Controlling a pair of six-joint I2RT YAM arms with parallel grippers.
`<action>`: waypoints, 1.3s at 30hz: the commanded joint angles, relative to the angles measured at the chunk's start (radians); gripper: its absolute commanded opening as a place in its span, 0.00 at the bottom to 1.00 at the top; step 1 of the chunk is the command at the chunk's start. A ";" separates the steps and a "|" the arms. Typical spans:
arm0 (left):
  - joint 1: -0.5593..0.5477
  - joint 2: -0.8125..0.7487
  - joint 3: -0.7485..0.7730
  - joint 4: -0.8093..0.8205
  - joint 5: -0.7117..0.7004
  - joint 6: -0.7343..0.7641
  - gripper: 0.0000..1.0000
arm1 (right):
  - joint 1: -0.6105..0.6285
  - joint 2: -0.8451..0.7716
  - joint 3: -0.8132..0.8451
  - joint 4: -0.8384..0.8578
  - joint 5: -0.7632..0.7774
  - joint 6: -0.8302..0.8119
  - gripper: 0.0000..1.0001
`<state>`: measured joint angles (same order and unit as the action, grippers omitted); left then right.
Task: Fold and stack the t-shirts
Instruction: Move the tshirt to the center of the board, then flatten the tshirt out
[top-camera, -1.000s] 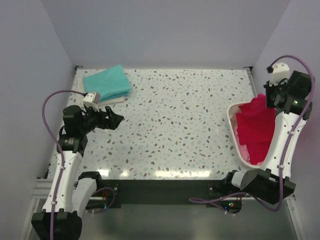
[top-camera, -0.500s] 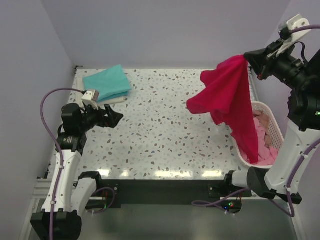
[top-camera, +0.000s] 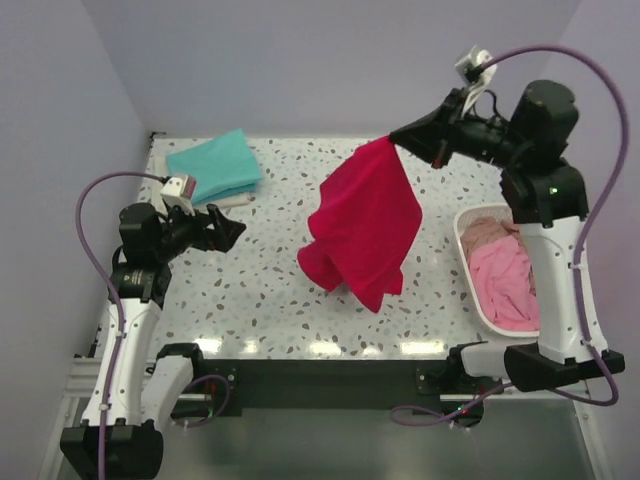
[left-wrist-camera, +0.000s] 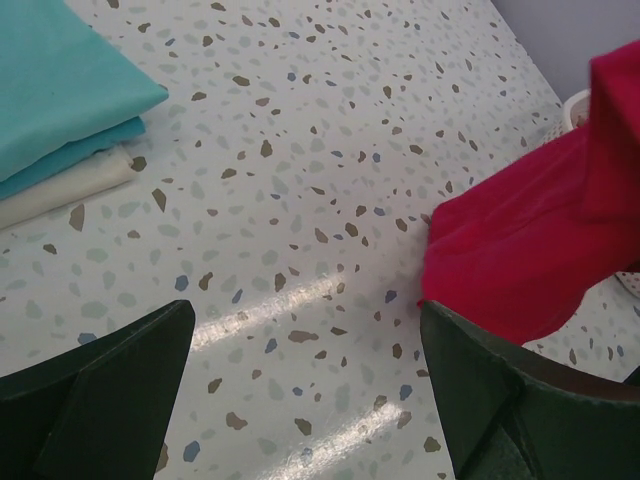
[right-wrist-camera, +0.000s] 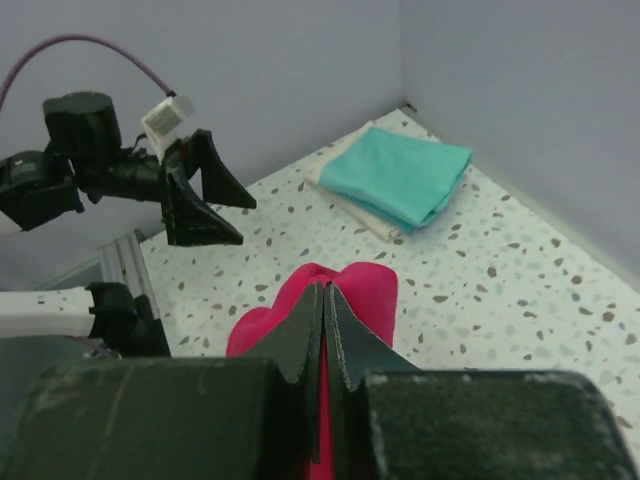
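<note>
My right gripper (top-camera: 397, 136) is shut on a crimson-red t-shirt (top-camera: 364, 226) and holds it high over the middle of the table, the cloth hanging bunched below; it also shows in the right wrist view (right-wrist-camera: 352, 287) and the left wrist view (left-wrist-camera: 540, 250). A folded teal t-shirt (top-camera: 214, 165) lies on a folded cream one (top-camera: 232, 201) at the far left corner. Pink t-shirts (top-camera: 503, 280) lie in the basket. My left gripper (top-camera: 234, 236) is open and empty, well above the left side of the table, pointing right.
The white mesh laundry basket (top-camera: 464, 240) stands at the right edge of the speckled table (top-camera: 300, 290). Walls close off the back and both sides.
My right gripper has lifted the red t-shirt out of the basket and carried it left over the table's middle. The left arm has barely moved.
</note>
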<state>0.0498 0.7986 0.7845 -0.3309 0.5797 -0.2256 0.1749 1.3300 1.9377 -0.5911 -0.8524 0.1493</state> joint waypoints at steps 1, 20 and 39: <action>-0.005 -0.009 0.039 0.001 0.022 -0.011 1.00 | 0.041 -0.041 -0.217 0.176 0.117 0.003 0.00; -0.421 0.181 -0.100 0.073 -0.096 -0.095 0.92 | 0.084 0.114 -0.613 -0.347 0.089 -0.907 0.75; -1.215 0.661 -0.008 0.317 -0.923 -0.253 0.72 | 0.252 -0.017 -1.140 -0.012 0.524 -0.642 0.78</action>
<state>-1.1236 1.4094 0.7071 -0.1024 -0.1593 -0.4530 0.4187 1.2942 0.8024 -0.6674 -0.3313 -0.5415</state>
